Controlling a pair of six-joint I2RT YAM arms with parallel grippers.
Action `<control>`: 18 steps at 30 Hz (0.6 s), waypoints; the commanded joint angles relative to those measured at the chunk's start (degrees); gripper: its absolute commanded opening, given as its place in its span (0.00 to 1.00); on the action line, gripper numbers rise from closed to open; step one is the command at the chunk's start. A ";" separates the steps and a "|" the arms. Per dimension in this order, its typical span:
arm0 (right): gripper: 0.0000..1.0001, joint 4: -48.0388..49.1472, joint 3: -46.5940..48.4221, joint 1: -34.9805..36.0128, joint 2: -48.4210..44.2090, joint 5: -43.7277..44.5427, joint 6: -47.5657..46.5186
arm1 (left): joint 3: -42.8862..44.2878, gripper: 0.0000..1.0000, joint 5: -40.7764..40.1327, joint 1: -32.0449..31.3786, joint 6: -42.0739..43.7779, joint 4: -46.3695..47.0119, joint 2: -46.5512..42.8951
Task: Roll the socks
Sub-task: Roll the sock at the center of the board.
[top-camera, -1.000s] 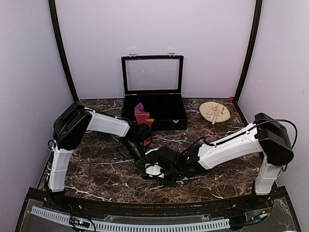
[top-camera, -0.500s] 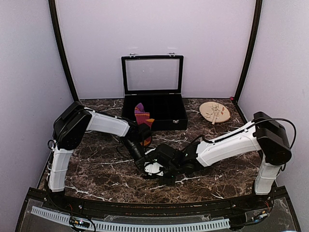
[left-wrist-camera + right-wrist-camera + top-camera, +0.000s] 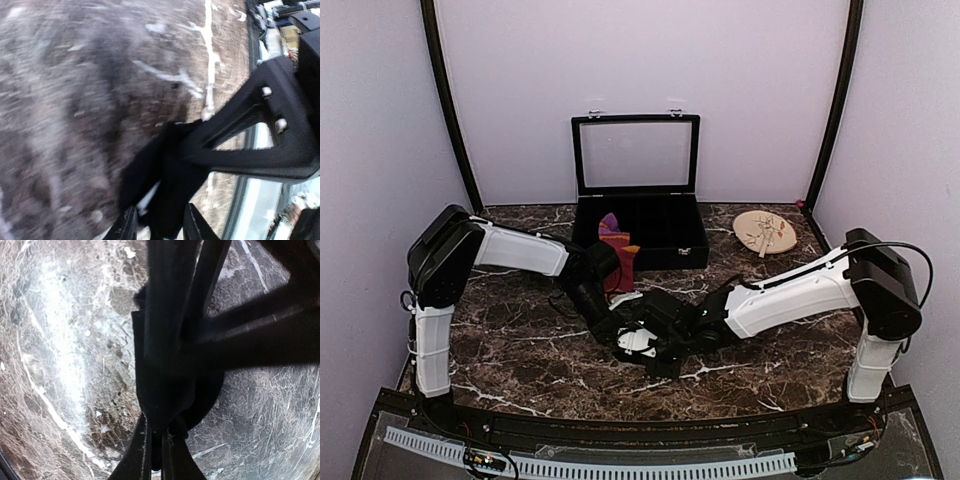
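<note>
The black sock with white stripes lies bunched on the marble table, between both grippers. My left gripper comes in from the left. In the left wrist view it has the black sock between its fingers. My right gripper comes in from the right. In the right wrist view it is pinched on a fold of the black sock. The maroon-red sock with purple bands and orange lies behind my left wrist, by the box front.
An open black box with its glass lid upright stands at the back centre. A round wooden plate lies at the back right. The two grippers are nearly touching. Purple walls enclose the table.
The left arm's elbow has swung out to the left and its gripper has shifted slightly toward the back left. The right gripper has stayed nearly still with the black sock. More of the maroon sock shows.
</note>
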 commanded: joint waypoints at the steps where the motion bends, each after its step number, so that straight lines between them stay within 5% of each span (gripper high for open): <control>1: 0.00 -1.72 2.08 -0.66 0.75 -2.01 1.95 | -3.27 0.33 -7.34 1.19 -2.38 4.90 -5.10; 18: 0.00 -5.47 5.56 -1.53 3.69 -5.29 3.66 | -12.93 0.36 -14.41 3.30 -7.63 16.07 -15.44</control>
